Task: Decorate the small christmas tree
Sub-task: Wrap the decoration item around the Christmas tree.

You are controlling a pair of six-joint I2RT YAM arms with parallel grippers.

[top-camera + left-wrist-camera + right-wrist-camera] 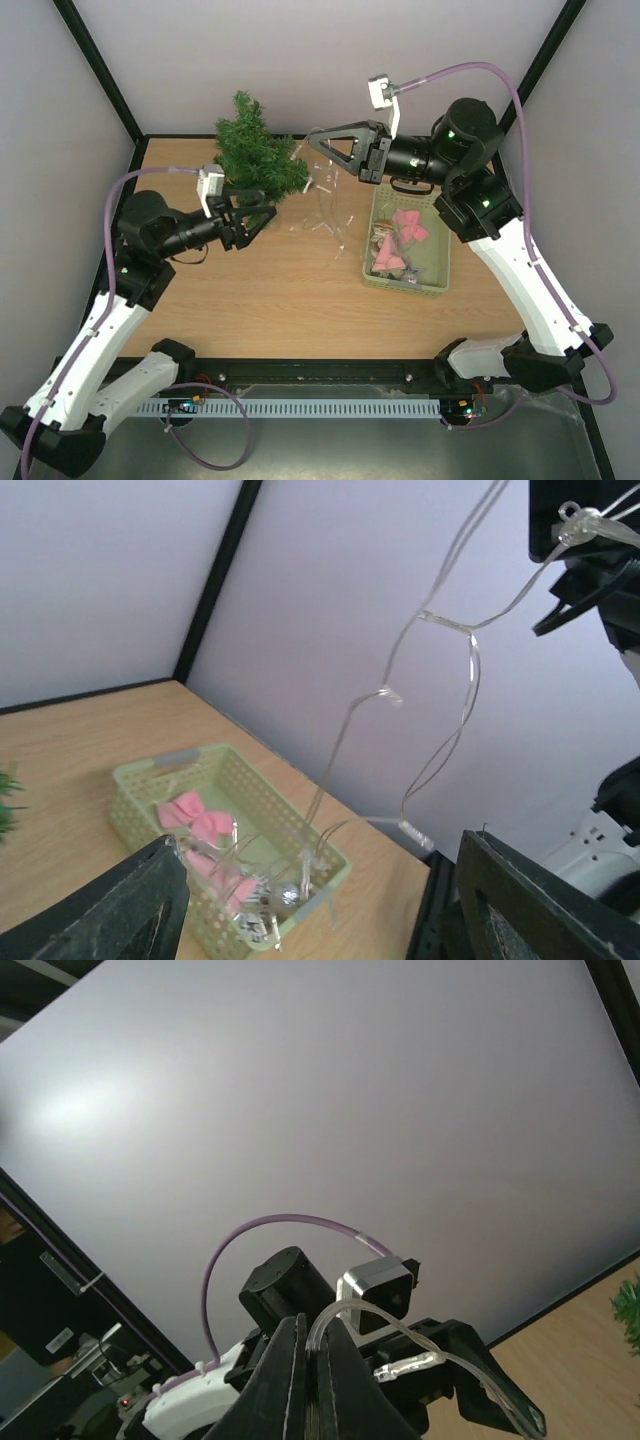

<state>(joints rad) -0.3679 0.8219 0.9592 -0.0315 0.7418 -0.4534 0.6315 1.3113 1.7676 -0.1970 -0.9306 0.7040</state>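
Toward the far-left corner of the bench (280, 310) stands the small christmas tree (255, 150), upright, its long axis vertical and its tip leaning slightly toward the far edge. The right pincer (316, 143) hangs in the air just to the tree's right, level with the upper branches. Its fingers are pressed together on a clear string of lights (386, 695), which trails down in loose loops toward the bench between the tree and the pale green basket (404, 286).

The tree therefore lies to the left of the held strand — a short sideways carry away, as I judge it. The left pincer (265, 215) sits closer to the tree, at the near side of its lowest branches, with its fingers spread apart and holding nothing. It looks placed to catch or steady the dangling end, though only the right arm has the strand.
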